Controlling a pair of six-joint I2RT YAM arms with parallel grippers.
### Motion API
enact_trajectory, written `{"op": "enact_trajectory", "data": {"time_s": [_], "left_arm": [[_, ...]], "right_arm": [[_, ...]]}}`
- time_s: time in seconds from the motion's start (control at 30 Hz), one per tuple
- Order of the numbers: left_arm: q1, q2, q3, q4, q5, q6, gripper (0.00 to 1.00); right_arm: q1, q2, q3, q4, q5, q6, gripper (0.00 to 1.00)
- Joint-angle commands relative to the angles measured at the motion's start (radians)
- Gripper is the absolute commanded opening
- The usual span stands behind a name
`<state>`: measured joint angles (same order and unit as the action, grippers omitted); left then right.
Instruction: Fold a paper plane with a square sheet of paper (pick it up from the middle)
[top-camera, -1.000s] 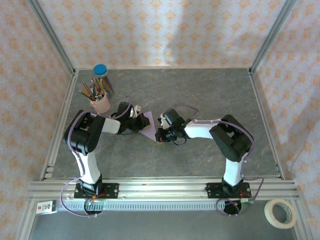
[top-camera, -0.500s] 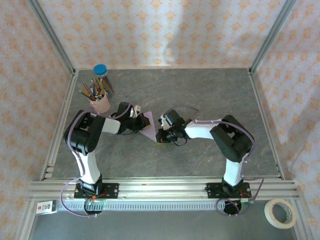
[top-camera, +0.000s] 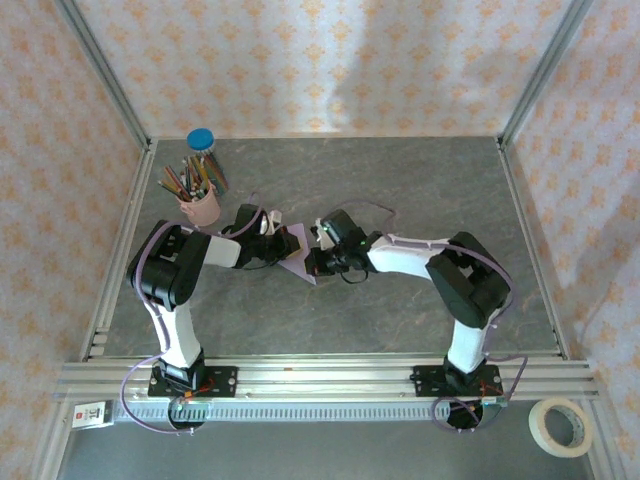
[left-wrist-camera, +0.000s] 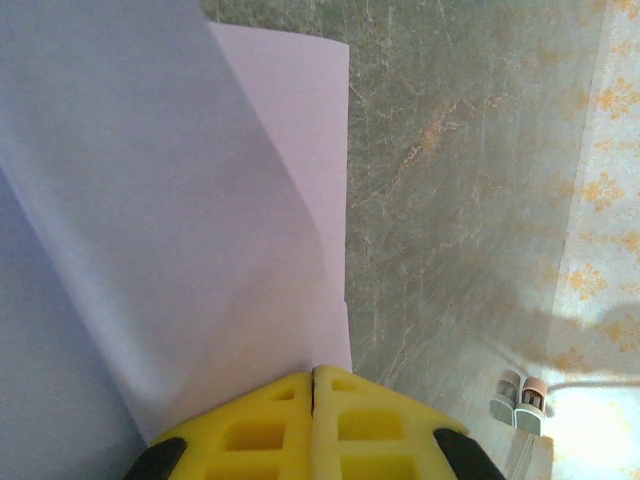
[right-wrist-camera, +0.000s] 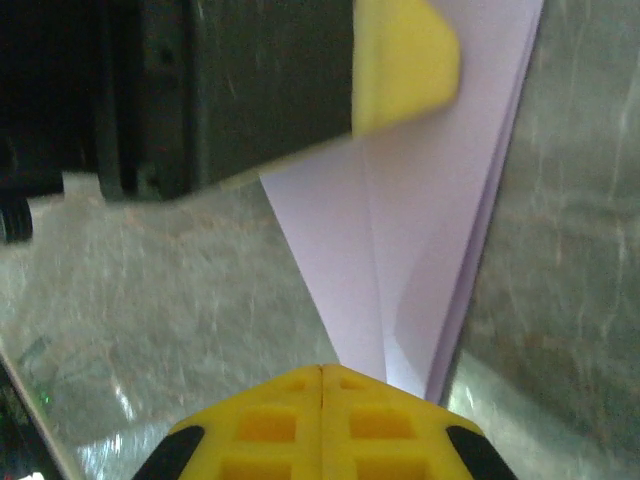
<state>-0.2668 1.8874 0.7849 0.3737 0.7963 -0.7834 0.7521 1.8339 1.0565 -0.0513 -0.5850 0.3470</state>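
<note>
On the table, left of centre: folded paper (top-camera: 298, 256) (left-wrist-camera: 150, 200) (right-wrist-camera: 420, 220), pale lilac, a narrow wedge with its point toward the near edge, lying between the 2 grippers.
Table (top-camera: 420, 190): grey, marbled surface under the paper.
Left gripper (top-camera: 278, 240) (left-wrist-camera: 313, 385): yellow pads pressed together, no gap along the seam; sits at the paper's left side.
Left gripper and paper: paper runs right up to the tips, and 1 layer curls up toward the wrist camera. Cannot tell whether a layer is caught between the pads.
Right gripper (top-camera: 314, 264) (right-wrist-camera: 320, 372): pads pressed together, seam closed; sits at the paper's pointed end.
Right gripper and paper: the point meets the pad tips just right of the seam. Cannot tell whether it is pinched or only touched.
Right wrist view: 1 yellow pad (right-wrist-camera: 405, 65) of the left gripper lies over the paper's wide end; a centre crease runs from there down to the point.
Layers: stacked edges show along the paper's right side.
Pencil cup (top-camera: 203, 208): pink, upright, full of coloured pencils, just beyond the left arm, apart from the paper.
Blue lid (top-camera: 201, 139): behind the cup, near the back-left corner.
Tape roll (top-camera: 560, 427): outside the frame rail, near-right corner.
</note>
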Motion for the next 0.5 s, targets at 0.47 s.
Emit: {"op": "enact_trajectory", "data": {"time_s": [0.47], "left_arm": [[-0.008, 0.110, -0.031, -0.237, -0.209, 0.046, 0.05]], "right_arm": [[0.025, 0.060, -0.024, -0.099, 0.015, -0.026, 0.01]]}}
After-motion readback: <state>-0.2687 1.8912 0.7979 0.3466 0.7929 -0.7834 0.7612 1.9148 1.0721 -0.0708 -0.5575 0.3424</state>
